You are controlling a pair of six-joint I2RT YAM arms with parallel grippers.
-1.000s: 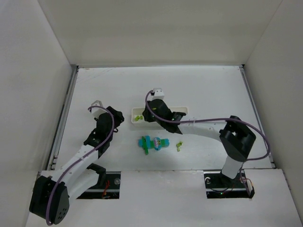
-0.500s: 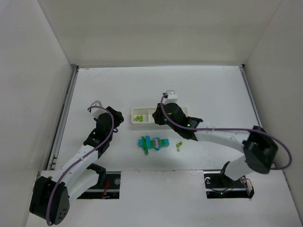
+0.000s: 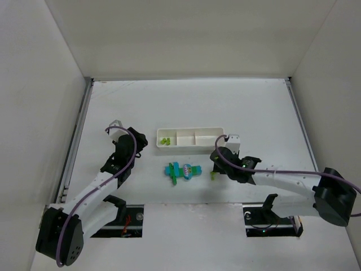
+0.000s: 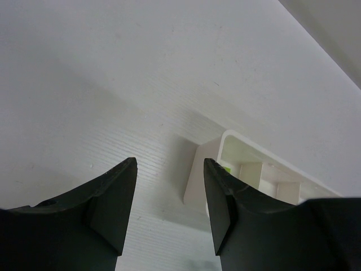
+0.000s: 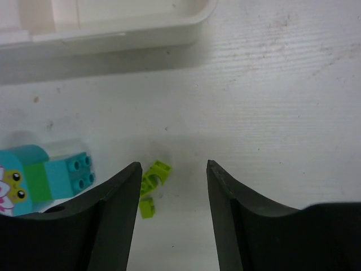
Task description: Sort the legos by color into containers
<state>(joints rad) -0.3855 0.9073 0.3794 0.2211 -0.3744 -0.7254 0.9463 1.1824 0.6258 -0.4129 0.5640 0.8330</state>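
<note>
Our right gripper [image 5: 172, 168] hangs wide and empty above the yellow-green bricks [image 5: 158, 171]. They lie off-centre, so we fear a descending finger could knock them aside.

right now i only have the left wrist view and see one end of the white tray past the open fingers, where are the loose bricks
observer: a joined blue and green cluster lies on the table on the near side of the tray, apart from it.
operator: any yellow-green ones outside the tray
observer: yes, small yellow-green bricks lie right of the cluster, just under the right arm's fingers, which are open.
operator: what's in the tray
observer: only yellow-green pieces, in its left compartment; the other two look bare.
</note>
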